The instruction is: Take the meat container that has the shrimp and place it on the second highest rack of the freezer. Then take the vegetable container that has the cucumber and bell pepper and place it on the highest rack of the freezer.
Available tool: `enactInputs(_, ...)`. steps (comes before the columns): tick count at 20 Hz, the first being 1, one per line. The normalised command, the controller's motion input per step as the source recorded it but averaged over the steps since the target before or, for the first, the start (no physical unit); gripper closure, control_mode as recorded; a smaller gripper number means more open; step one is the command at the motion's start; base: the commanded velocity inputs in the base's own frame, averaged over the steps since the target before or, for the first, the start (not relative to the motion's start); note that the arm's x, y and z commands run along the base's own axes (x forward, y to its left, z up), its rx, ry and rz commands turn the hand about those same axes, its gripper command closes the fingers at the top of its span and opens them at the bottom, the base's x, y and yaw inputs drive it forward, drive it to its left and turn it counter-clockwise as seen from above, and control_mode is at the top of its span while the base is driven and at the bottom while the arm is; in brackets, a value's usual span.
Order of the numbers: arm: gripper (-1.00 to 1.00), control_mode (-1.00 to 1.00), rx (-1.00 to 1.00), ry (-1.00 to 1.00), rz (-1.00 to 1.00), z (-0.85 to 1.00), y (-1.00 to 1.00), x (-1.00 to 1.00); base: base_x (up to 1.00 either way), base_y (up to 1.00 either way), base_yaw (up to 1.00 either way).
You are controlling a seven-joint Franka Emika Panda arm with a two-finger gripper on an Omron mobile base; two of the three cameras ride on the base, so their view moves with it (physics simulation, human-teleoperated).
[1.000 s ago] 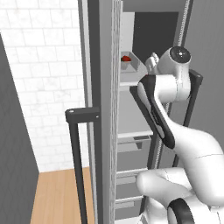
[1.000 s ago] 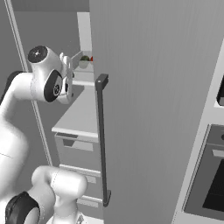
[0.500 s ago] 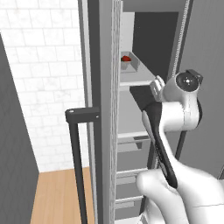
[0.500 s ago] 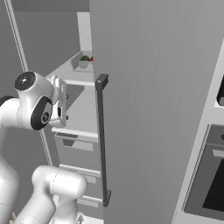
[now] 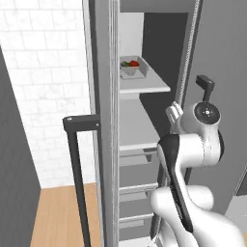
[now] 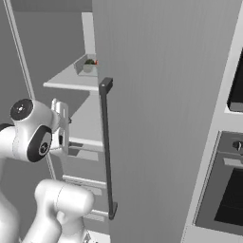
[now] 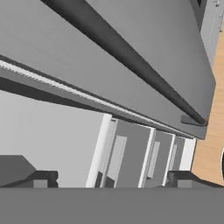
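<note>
You are looking at the freezer (image 5: 144, 120) standing open, with its doors swung out to either side. In the left base view the vegetable container (image 5: 132, 69) is sitting on the highest rack (image 5: 149, 84), toward the back. The bell pepper (image 5: 134, 63) is showing red above its pale rim, with a bit of dark green beside it that may be the cucumber, though it is too small to tell. In the right base view the same container (image 6: 88, 67) is resting on that rack (image 6: 71, 80), partly hidden behind the door edge. The second highest rack (image 5: 137, 130) is lying one level lower; you cannot tell whether the shrimp tray is sitting on it, since the arm and the door frame are covering much of it.

The pincer (image 6: 60, 128) is hanging in front of the shelves, below the level of the highest rack and beside the long bar handle (image 6: 107, 147) of the door. In the hand view its two dark fingertips (image 7: 41, 179) are standing well apart with nothing between them, so the pincer is spread and gripping nothing. Past them you are seeing the drawers (image 7: 131, 157) and a strip of wooden floor (image 7: 210, 144).
</note>
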Motion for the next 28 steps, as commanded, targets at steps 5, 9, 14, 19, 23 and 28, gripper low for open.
enactInputs(5,-1.00,1.00,0.00,0.00,0.00,0.00,0.00,0.00,-0.12,-0.98,-0.03)
enactInputs(9,-1.00,1.00,0.00,0.00,0.00,0.00,0.00,0.00,0.00,-1.00,-0.06)
enactInputs(14,-1.00,1.00,0.00,0.00,0.00,0.00,0.00,0.00,0.00,-1.00,-0.08)
enactInputs(19,-1.00,1.00,0.00,0.00,0.00,0.00,0.00,0.00,0.02,-1.00,-0.05)
enactInputs(23,-1.00,1.00,0.00,0.00,0.00,0.00,0.00,0.00,0.12,-1.00,-0.05)
enactInputs(28,-1.00,1.00,0.00,0.00,0.00,0.00,0.00,0.00,0.19,-1.00,-0.04)
